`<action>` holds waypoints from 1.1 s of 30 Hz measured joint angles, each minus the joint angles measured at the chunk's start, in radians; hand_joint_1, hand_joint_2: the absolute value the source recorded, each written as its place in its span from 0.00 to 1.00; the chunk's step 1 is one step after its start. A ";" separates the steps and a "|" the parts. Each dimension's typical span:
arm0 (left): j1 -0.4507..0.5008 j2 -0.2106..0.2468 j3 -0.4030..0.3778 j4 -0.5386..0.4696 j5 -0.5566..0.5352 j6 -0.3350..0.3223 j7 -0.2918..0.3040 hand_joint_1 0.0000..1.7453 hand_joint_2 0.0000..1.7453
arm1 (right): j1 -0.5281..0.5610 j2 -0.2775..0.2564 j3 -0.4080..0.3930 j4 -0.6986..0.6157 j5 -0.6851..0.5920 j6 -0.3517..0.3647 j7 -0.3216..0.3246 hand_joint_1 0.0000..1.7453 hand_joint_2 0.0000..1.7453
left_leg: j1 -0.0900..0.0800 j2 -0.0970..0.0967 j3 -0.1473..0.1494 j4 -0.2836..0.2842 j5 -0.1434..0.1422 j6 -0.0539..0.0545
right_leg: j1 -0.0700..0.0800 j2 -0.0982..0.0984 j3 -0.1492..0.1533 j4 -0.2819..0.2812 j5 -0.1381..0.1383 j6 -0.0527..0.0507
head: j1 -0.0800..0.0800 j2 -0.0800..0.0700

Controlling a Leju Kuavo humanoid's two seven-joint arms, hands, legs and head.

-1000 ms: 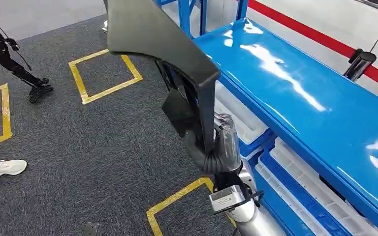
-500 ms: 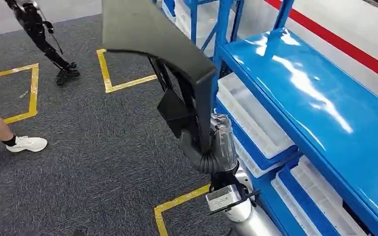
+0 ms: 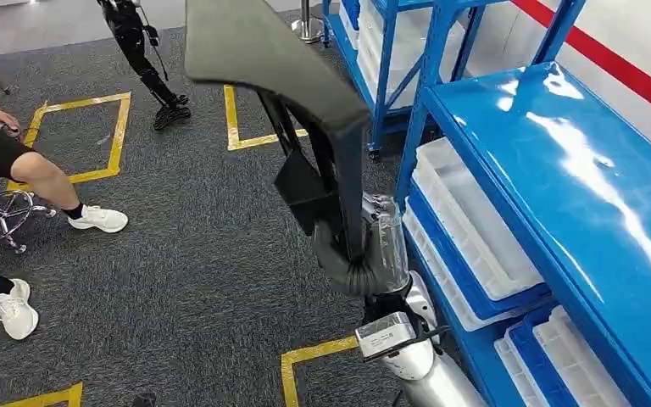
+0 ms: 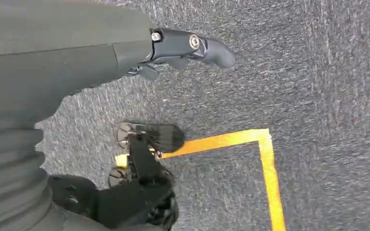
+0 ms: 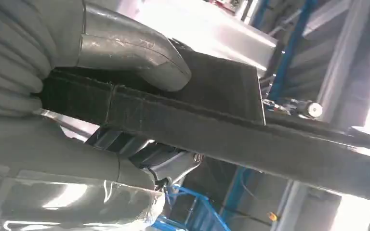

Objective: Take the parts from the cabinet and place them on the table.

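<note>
While gripped low at its narrow end, the dark panel part (image 3: 271, 59) stood upright in the right hand (image 3: 364, 254), apparently for carrying clearance. Left hand (image 4: 183, 45): hanging, nothing held, closure uncertain. Beyond: blue cabinet (image 3: 559, 170), white bins (image 3: 475, 220).

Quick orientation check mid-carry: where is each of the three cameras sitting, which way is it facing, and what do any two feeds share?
Head view: high on the body, looking forward and down at the carpet and blue rack; the right hand grips the black part.
Left wrist view: behind the hanging left hand, facing the carpet and yellow floor tape.
Right wrist view: behind the right hand, facing along the black part.
Shared: head and right wrist views both show that grip.
</note>
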State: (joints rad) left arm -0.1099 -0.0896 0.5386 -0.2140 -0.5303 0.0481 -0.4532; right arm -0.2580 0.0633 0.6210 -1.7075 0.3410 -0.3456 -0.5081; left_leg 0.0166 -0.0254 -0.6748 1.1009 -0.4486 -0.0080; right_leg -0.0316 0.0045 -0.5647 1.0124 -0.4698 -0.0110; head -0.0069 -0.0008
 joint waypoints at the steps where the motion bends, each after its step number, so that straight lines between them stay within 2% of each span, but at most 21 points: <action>1: -0.002 0.000 0.000 0.000 0.000 0.000 0.000 0.00 1.00 | 0.000 0.000 0.000 0.000 0.000 0.000 0.000 1.00 1.00 | 0.003 0.017 -0.041 0.086 -0.043 -0.002 | 0.006 -0.012 0.001 0.000 -0.002 -0.003 | 0.000 0.000; 2: -0.003 0.000 0.000 0.000 0.000 0.000 0.000 0.00 1.00 | 0.001 0.000 0.000 0.000 0.000 0.000 0.000 1.00 1.00 | 0.004 0.022 -0.090 0.180 -0.083 -0.003 | 0.011 -0.025 0.001 0.000 -0.004 -0.006 | 0.000 0.000; 4: -0.001 0.000 0.000 0.000 0.000 0.000 0.000 0.00 1.00 | 0.002 0.000 0.000 0.002 0.000 0.000 0.000 1.00 1.00 | 0.004 0.022 -0.127 0.247 -0.090 -0.001 | 0.019 -0.049 0.003 0.000 -0.008 -0.009 | 0.000 0.000; 6: 0.000 0.000 0.000 0.000 0.000 0.000 0.000 0.00 1.00 | 0.001 0.002 0.000 0.002 0.000 0.000 0.000 1.00 1.00 | 0.002 0.028 -0.071 0.137 -0.025 0.010 | 0.024 -0.070 0.008 0.000 -0.012 -0.014 | 0.000 0.000; 7: -0.001 0.001 0.000 0.000 0.000 0.000 0.000 0.00 1.00 | 0.000 0.002 0.000 0.002 0.000 0.000 0.000 1.00 1.00 | -0.003 0.047 -0.012 0.031 0.019 0.021 | 0.027 -0.082 0.012 0.000 -0.016 -0.014 | 0.000 0.000; 8: -0.002 0.002 0.000 0.000 0.000 0.000 0.000 0.00 1.00 | -0.001 0.003 0.000 0.002 0.000 0.000 0.000 1.00 1.00 | -0.016 0.099 0.037 -0.052 0.039 0.037 | 0.029 -0.090 0.016 -0.001 -0.018 -0.015 | 0.000 0.000; 9: -0.005 0.003 0.000 -0.001 0.000 0.000 0.000 0.00 1.00 | -0.002 0.004 0.000 0.002 0.000 0.000 0.000 1.00 1.00 | -0.023 0.109 0.039 -0.058 0.031 0.038 | 0.040 -0.099 0.016 -0.001 -0.022 -0.008 | 0.003 0.000; 12: -0.006 0.005 0.000 -0.001 0.000 0.000 -0.002 0.00 1.00 | -0.002 0.005 0.000 0.002 0.000 0.000 0.000 1.00 1.00 | -0.033 0.076 0.034 -0.067 0.033 0.053 | 0.032 -0.129 0.021 -0.010 -0.025 0.001 | 0.000 0.000; 13: -0.006 0.006 0.000 -0.001 0.000 0.000 -0.002 0.00 1.00 | -0.002 0.009 0.000 0.002 0.000 0.000 0.000 1.00 1.00 | -0.033 0.059 0.053 -0.091 0.041 0.059 | 0.042 -0.142 0.034 -0.019 -0.027 0.008 | -0.001 0.000; 15: -0.007 0.003 0.000 -0.001 0.000 0.000 -0.002 0.00 1.00 | -0.004 0.009 -0.004 0.002 0.000 0.000 0.000 1.00 1.00 | -0.017 0.037 0.077 -0.126 0.062 0.071 | 0.035 -0.051 0.005 0.052 -0.064 0.002 | 0.003 0.000; 16: -0.011 0.003 0.000 -0.001 0.000 0.000 -0.002 0.00 1.00 | -0.003 0.007 -0.006 0.002 0.000 0.000 0.000 1.00 1.00 | -0.016 0.022 0.076 -0.126 0.062 0.072 | 0.031 -0.024 -0.031 0.125 -0.091 -0.003 | 0.008 0.000; 18: -0.013 0.002 0.000 -0.001 0.000 0.000 -0.002 0.00 1.00 | 0.001 0.000 -0.008 0.004 0.001 0.000 0.000 1.00 1.00 | -0.016 -0.011 0.073 -0.126 0.062 0.071 | 0.023 -0.007 -0.114 0.272 -0.140 -0.002 | 0.014 0.000; 19: -0.012 0.002 0.000 -0.001 0.000 0.000 -0.002 0.00 1.00 | 0.003 -0.002 -0.009 0.005 0.001 0.000 0.001 1.00 1.00 | -0.016 -0.026 0.073 -0.125 0.062 0.070 | 0.020 -0.007 -0.132 0.294 -0.138 0.006 | 0.014 0.000; 20: -0.009 0.002 0.000 -0.001 0.000 0.000 -0.002 0.00 1.00 | 0.003 -0.004 -0.009 0.006 0.001 0.000 0.000 1.00 1.00 | -0.015 -0.041 0.073 -0.125 0.061 0.067 | 0.016 -0.007 -0.127 0.267 -0.117 0.018 | 0.014 0.000; 22: -0.009 0.002 0.000 -0.001 0.000 0.000 0.005 0.00 1.00 | 0.003 -0.005 -0.010 0.005 0.001 0.000 0.000 1.00 1.00 | -0.010 -0.074 0.074 -0.117 0.058 0.055 | 0.003 0.004 -0.052 0.092 -0.031 0.049 | 0.014 0.000; 23: -0.010 0.002 0.000 -0.001 0.004 -0.002 0.008 0.00 1.00 | 0.002 -0.005 -0.010 0.006 0.001 0.000 0.000 1.00 1.00 | -0.008 -0.088 0.069 -0.107 0.052 0.046 | -0.008 0.038 -0.013 0.005 0.001 0.060 | 0.015 0.000; 24: -0.011 0.003 0.001 -0.001 0.011 -0.005 0.012 0.00 1.00 | 0.001 -0.006 -0.011 0.006 0.001 -0.001 0.000 1.00 1.00 | -0.013 -0.097 0.063 -0.096 0.046 0.036 | -0.003 0.053 -0.017 0.002 -0.002 0.052 | 0.015 0.000; 27: -0.007 0.005 0.007 -0.001 0.021 -0.005 0.014 0.00 1.00 | -0.003 -0.005 -0.013 0.006 0.005 -0.004 0.001 1.00 1.00 | -0.004 -0.111 0.050 -0.095 0.049 0.021 | 0.008 0.029 -0.010 0.001 0.004 0.025 | 0.013 0.000; 28: -0.006 0.011 0.008 -0.001 0.020 -0.003 0.017 0.00 1.00 | -0.005 -0.003 -0.013 0.006 0.005 -0.005 0.001 1.00 1.00 | 0.000 -0.120 0.047 -0.092 0.048 0.017 | -0.001 0.018 -0.007 -0.002 0.007 0.018 | 0.013 0.000; 31: -0.016 0.010 0.008 -0.001 0.020 -0.005 0.018 0.00 1.00 | -0.013 0.002 -0.013 0.006 0.003 -0.010 0.002 1.00 1.00 | -0.002 0.001 -0.010 0.034 -0.021 0.005 | 0.007 -0.010 0.001 -0.005 0.004 -0.006 | 0.000 0.000; 33: -0.019 0.010 0.011 -0.001 0.031 -0.002 0.011 0.00 1.00 | -0.013 0.002 -0.013 0.009 0.003 -0.010 0.003 1.00 1.00 | 0.002 0.021 -0.096 0.193 -0.084 0.002 | 0.018 -0.035 0.003 -0.005 -0.002 -0.015 | -0.001 0.000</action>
State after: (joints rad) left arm -0.1287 -0.0793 0.5497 -0.2152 -0.4990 0.0461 -0.4421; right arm -0.2712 0.0649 0.6085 -1.6983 0.3445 -0.3555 -0.5051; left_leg 0.0189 -0.0040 -0.7707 1.2942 -0.5326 -0.0064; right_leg -0.0140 -0.0305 -0.5617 1.0076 -0.4718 -0.0258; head -0.0076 -0.0008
